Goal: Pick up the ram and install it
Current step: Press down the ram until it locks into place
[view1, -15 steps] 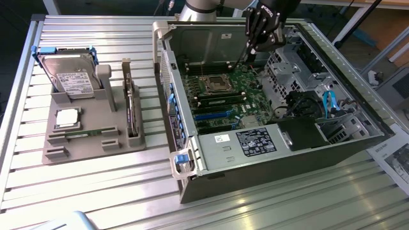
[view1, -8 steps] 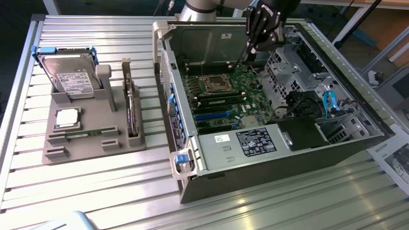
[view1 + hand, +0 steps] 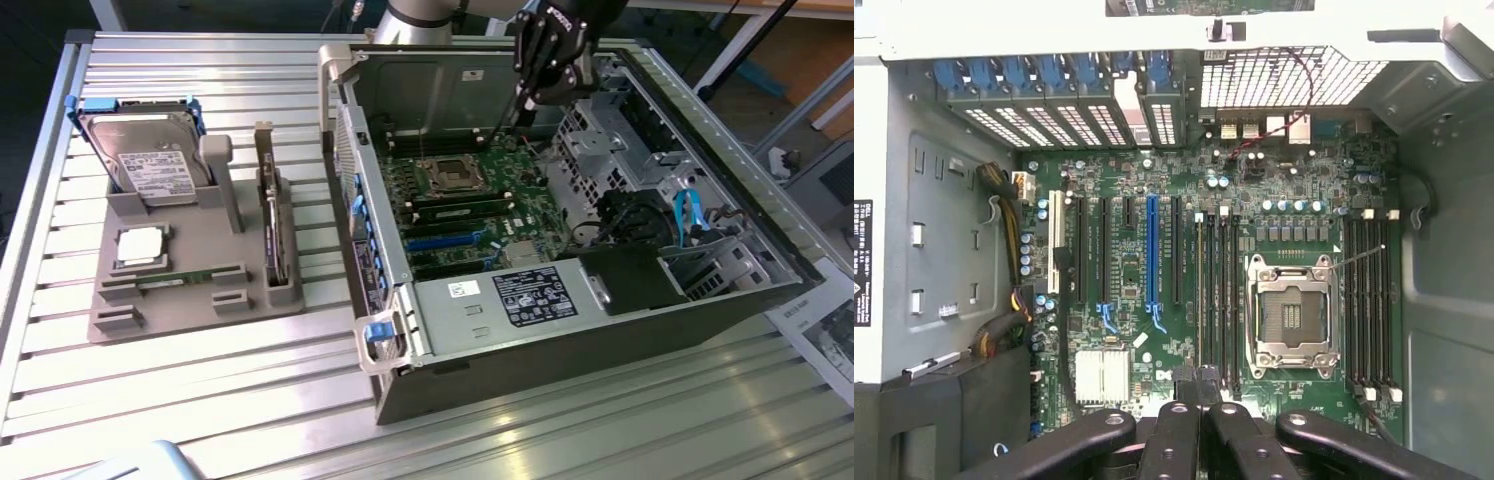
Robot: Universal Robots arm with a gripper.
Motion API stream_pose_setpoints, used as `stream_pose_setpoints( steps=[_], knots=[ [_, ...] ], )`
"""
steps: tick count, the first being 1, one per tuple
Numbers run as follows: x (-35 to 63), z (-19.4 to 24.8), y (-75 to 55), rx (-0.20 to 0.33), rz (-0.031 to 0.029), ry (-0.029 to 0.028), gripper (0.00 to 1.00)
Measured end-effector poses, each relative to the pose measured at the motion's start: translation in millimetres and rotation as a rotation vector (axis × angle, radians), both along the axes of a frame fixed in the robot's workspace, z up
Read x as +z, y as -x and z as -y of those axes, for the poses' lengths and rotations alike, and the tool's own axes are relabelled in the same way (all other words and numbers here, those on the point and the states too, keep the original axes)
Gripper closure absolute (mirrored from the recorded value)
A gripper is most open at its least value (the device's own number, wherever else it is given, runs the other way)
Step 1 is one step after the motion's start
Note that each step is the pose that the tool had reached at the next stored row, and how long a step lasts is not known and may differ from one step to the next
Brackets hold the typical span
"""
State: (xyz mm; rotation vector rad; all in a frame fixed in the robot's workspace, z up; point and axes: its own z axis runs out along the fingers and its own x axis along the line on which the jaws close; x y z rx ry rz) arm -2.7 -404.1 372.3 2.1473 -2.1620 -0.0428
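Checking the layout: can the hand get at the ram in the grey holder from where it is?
Probably yes. The ram lies uncovered in the grey holder, nothing above it; the hand, shut, hangs over the open computer case beside it.

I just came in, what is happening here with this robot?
The robot arm's claw hangs shut above the motherboard inside the open computer case, with nothing visible in it. The ram lies in the grey holder on the exterior view's left, away from the claw.
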Motion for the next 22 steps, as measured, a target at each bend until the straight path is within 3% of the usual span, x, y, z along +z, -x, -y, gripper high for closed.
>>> stream_pose_setpoints(
  steps=[4,6,14,17,19,22],
  knots=[
    [1.0,0.0,0.1,0.000,0.0001,0.0000,0.90],
    [1.1,0.0,1.9,0.000,0.0057,-0.0002,0.90],
    [1.2,0.0,7.2,0.002,0.0169,0.0000,0.90],
    [1.2,0.0,7.3,0.000,0.0171,0.0001,0.90],
    [1.3,0.0,7.4,-0.016,0.0169,0.0004,0.90],
    [1.3,0.0,7.3,-0.093,0.0170,0.0009,0.90]
  ],
)
